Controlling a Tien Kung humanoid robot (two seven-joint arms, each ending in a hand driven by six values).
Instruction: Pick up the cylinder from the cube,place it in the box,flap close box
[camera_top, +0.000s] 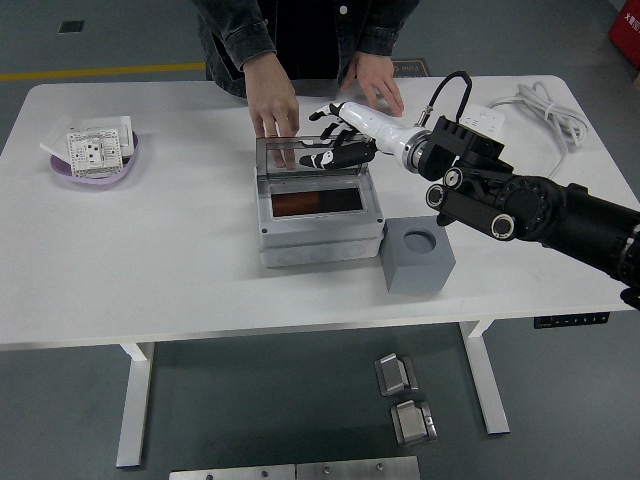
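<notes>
A grey box stands mid-table with its clear hinged lid tilted partway down. An orange cylinder lies inside the box. My right hand reaches in from the right, its fingers spread and pressing on the lid's top edge. The grey cube with an empty round socket sits just right of the box. A person at the far side rests one hand behind the lid and the other hand on the table. My left arm is out of view.
A purple dish holding a white switch part sits at the far left. A white cable lies coiled at the far right. Metal parts lie on the floor below the table.
</notes>
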